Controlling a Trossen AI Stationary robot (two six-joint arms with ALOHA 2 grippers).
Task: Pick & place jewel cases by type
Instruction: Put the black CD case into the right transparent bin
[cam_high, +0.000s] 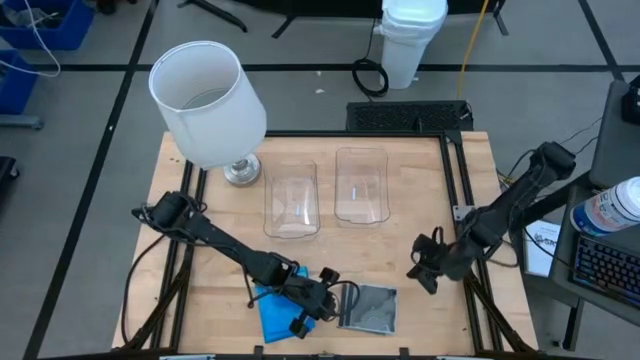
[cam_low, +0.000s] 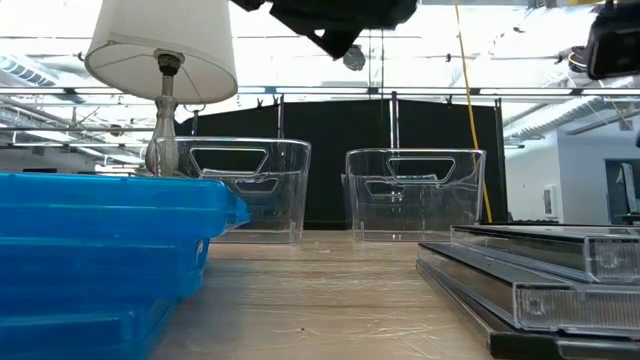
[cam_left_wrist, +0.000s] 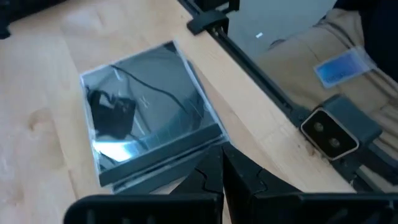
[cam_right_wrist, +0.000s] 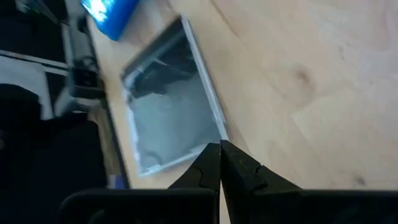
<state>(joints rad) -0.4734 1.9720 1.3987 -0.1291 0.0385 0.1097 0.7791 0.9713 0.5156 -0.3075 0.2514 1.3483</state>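
High view: the wooden desk (cam_high: 400, 210) carries two clear tubs (cam_high: 291, 200), side by side at its far middle, and a white-shaded lamp (cam_high: 208, 100) at the far left. At the near edge lie a stack of blue jewel cases (cam_high: 272, 308) and, just right of it, a stack of smoky grey jewel cases (cam_high: 369, 307); the two stacks are apart. The left end effector (cam_high: 305, 322) hangs between them over the near edge, its arm crossing the blue stack. The right end effector (cam_high: 421, 270) sits at the right of the desk, near the grey stack but clear of it.

Low view: here the stacks' edges show. The blue cases fill the left foreground; the grey cases lie flat at right, their upper ones offset from the lowest. Both tubs stand upright behind.

Left wrist view: the grey stack is seen from above, square, flat, its sides skewed to the desk's near rail; the fingertips (cam_left_wrist: 211, 171), pressed together and empty, hover at one corner.

Right wrist view: the same stack, with the blue stack beyond it; these fingertips (cam_right_wrist: 214, 158) also meet, holding nothing.
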